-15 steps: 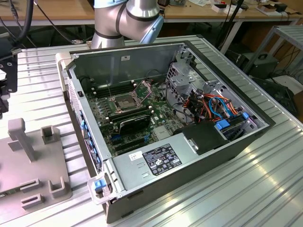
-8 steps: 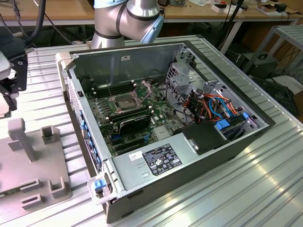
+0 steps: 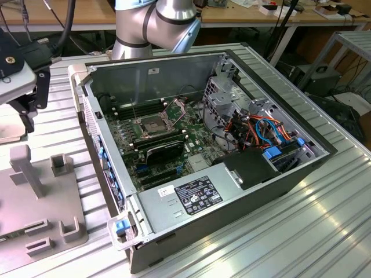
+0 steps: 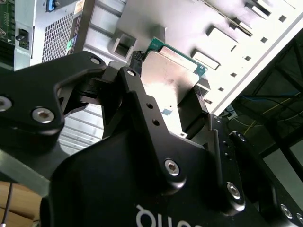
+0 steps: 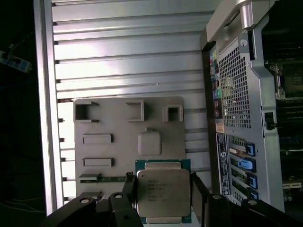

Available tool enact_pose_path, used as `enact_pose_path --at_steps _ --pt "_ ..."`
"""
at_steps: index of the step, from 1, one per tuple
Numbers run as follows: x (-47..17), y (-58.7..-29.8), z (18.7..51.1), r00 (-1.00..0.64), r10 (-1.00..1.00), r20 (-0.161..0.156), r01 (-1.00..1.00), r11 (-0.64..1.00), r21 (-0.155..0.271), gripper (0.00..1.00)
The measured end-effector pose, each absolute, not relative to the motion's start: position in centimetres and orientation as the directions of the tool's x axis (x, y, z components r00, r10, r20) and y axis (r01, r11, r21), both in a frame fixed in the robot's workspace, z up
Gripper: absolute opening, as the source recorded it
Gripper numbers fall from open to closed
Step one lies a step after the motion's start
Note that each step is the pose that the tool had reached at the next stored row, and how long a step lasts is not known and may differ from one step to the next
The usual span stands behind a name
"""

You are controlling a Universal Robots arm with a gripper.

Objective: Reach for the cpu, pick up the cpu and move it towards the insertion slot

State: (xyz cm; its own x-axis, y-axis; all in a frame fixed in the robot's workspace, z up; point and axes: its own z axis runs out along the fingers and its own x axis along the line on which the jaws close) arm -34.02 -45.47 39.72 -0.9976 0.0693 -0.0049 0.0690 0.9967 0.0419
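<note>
- Exterior view: an open computer case [image 3: 197, 168] lies on a ribbed metal table [image 3: 324, 231]. On the green board inside it, the insertion slot [image 3: 152, 125] shows as a square socket with a shiny frame and a dark centre. Just beside the socket, toward the camera, lies a black finned block [image 3: 165, 152]. The arm [image 3: 153, 23] rises behind the case. At the exterior view's left edge the black gripper [image 3: 26, 95] hangs above a grey holder plate [image 3: 35, 202] with raised blocks, well apart from the socket.
- First wrist view: the cpu [image 5: 164, 193], a silvery square on a green edge, sits between the two dark fingers [image 5: 129, 189] of the gripper [image 5: 163, 196]. One finger stands at each side of the chip and both appear to touch its edges, so the gripper seems closed on it. The grey holder plate [image 5: 128, 137], with a square recess [image 5: 149, 143] and slotted blocks, lies beyond the chip. The perforated rear wall of the computer case [image 5: 236, 94] stands beside the plate.
- Second wrist view: the cpu [image 4: 168, 73] lies between the black fingers [image 4: 137, 94] of the gripper [image 4: 165, 101], its silvery face turned to the camera. The grey holder plate [image 4: 227, 28] is behind it, and a corner of the computer case [image 4: 52, 33] stands nearby.
</note>
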Motion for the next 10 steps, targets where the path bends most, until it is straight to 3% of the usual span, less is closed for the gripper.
enact_pose_path --at_steps 10 --pt "-32.1 -45.5 39.7 -0.998 0.069 -0.005 0.069 0.997 0.042 0.55"
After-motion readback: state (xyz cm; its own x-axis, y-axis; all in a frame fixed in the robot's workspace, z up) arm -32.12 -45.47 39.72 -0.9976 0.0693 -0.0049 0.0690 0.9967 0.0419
